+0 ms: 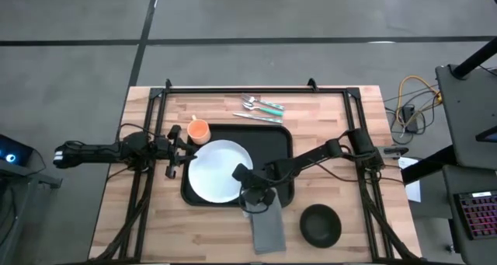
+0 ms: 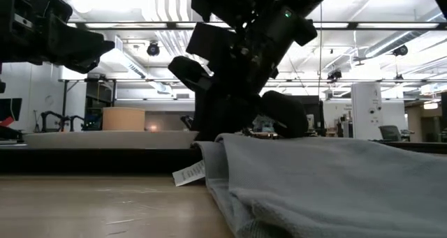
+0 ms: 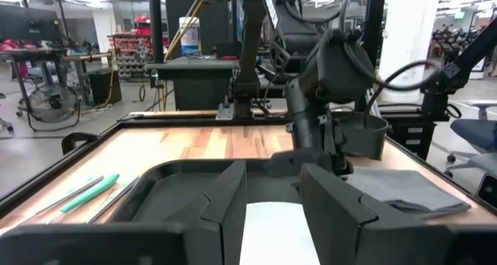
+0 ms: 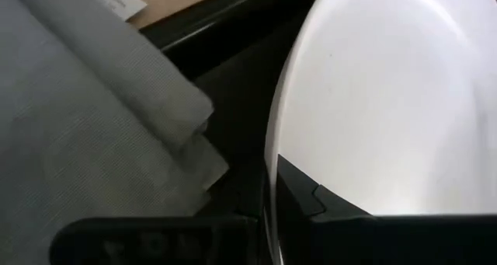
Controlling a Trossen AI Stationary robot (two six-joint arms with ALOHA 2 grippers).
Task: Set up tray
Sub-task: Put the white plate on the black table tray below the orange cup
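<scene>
Your right gripper (image 1: 252, 197) sits at the tray's (image 1: 283, 141) near edge by the napkin (image 1: 268, 226) (fingers: cannot tell); left gripper (image 3: 272, 210) open at the tray's left.

The right gripper (image 1: 254, 193) hides the far end of the grey napkin (image 1: 269, 224) and part of the tray (image 1: 279, 141) rim, its finger gap unreadable.

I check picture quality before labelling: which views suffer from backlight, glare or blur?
Low view: bright ceiling lights behind turn the right pincer into a dark silhouette; the near napkin is soft. Right wrist view: the white plate is washed out. High view: evenly lit.
</scene>
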